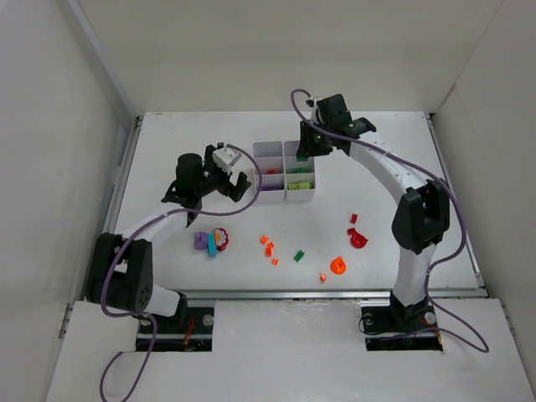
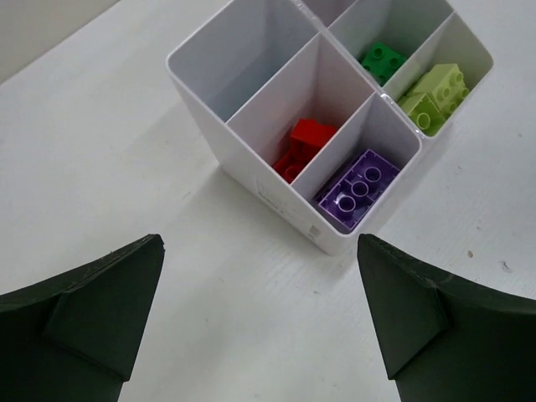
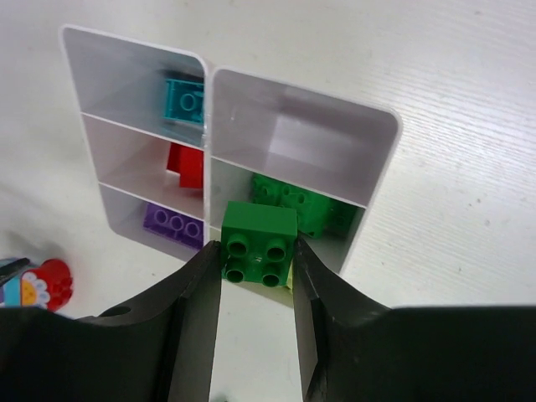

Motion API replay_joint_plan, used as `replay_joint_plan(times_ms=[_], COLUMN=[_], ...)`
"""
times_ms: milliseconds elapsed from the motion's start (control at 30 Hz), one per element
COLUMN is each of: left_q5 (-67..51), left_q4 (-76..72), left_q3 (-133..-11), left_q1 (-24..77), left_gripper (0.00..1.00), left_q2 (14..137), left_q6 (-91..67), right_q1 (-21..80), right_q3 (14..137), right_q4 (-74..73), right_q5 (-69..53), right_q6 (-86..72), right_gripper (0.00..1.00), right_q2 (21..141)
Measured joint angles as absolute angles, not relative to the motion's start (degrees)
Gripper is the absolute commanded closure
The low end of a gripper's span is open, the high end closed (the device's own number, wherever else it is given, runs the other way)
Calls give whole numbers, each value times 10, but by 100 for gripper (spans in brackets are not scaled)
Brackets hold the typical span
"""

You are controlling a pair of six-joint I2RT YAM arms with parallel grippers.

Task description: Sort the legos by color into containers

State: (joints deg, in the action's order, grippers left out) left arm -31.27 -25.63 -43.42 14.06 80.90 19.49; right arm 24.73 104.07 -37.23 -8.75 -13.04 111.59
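Observation:
The white six-compartment tray (image 1: 285,172) stands at the table's middle back. My right gripper (image 3: 255,245) hovers over it, shut on a dark green lego (image 3: 260,224) pinched between the fingertips, above the compartment with more dark green legos (image 3: 306,205). Other cells hold a teal lego (image 3: 184,99), a red one (image 3: 186,163) and a purple one (image 3: 172,224). My left gripper (image 2: 260,243) is wide open and empty over bare table, just short of the tray (image 2: 276,188), whose cells show purple (image 2: 360,188), red (image 2: 306,142), dark green (image 2: 383,60) and lime (image 2: 435,94) legos.
Loose legos lie on the near table: a purple, teal and red cluster (image 1: 211,242), small orange pieces (image 1: 268,244), a green brick (image 1: 298,255), an orange round piece (image 1: 337,266) and red pieces (image 1: 358,239). White walls enclose the table.

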Motion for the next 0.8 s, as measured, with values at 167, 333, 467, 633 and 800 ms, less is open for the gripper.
replay_joint_plan(times_ms=[167,333,467,633,800], left_q5=[-250,-185,-161,-147,-143], left_q4=[-277,-285,-285,-287,-290], left_q3=[-408,-391,-390,-390,-390], left_q1=[146,171,188,195,203], left_gripper=[0,0,0,0,0], left_q2=[793,785,785,784,784], left_q6=[116,66,54,54,54], right_q1=[255,263,263,263,263], right_q3=[1041,1041,1041,1041,1041], right_q4=[-389,-391,-391,-391,-391], right_q5=[-49,-30,-23,-16,-6], right_q6=[-136,-145,-149,-150,-150], right_gripper=[100,100,100,100,100], right_q2=[1116,1116,1116,1116,1114])
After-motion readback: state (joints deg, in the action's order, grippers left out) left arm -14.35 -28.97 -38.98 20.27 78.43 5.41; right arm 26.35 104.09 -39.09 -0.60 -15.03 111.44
